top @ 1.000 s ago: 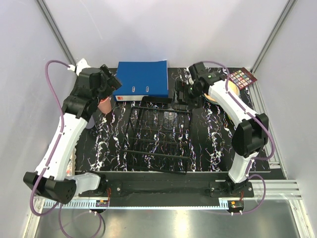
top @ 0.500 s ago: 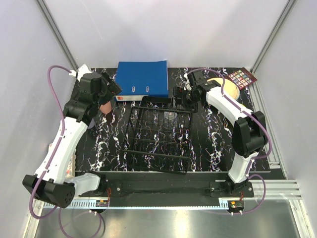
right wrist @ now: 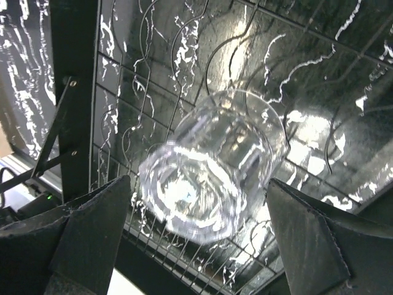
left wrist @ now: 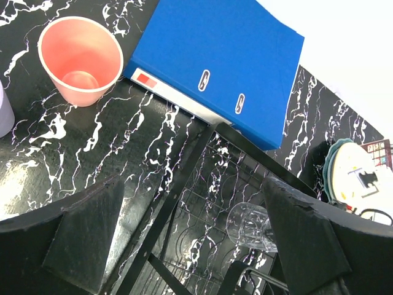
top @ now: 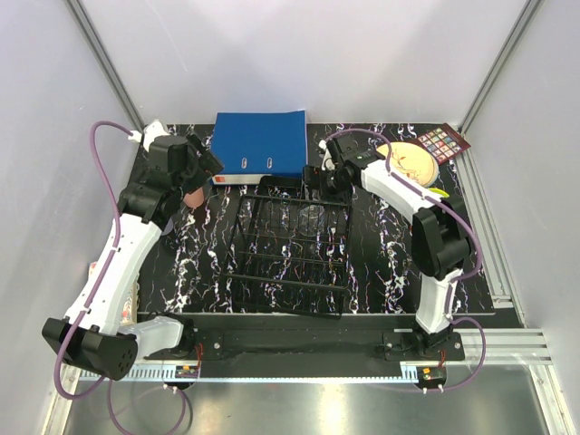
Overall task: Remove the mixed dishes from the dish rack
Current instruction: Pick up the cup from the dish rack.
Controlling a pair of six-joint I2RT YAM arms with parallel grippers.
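The black wire dish rack (top: 288,258) lies mid-table with a clear glass (top: 313,216) on its side near its back end. In the right wrist view that glass (right wrist: 209,163) sits between the spread fingers of my right gripper (right wrist: 196,212), open and not touching it. My right gripper (top: 314,178) hangs over the rack's back rim. My left gripper (top: 201,165) is open and empty, above the salmon-pink cup (top: 190,193). The left wrist view shows the pink cup (left wrist: 80,60) upright, a lilac cup (left wrist: 5,112) at the frame edge, and the glass (left wrist: 249,226).
A blue binder (top: 259,145) lies behind the rack, touching its back edge. A stack of plates (top: 412,163) sits at the back right, with a colour card (top: 441,143) beside it. Grey walls and metal posts close in the table's sides and back.
My right arm came down over the rack's back end, bringing its open jaws around the glass. My left arm barely shifted.
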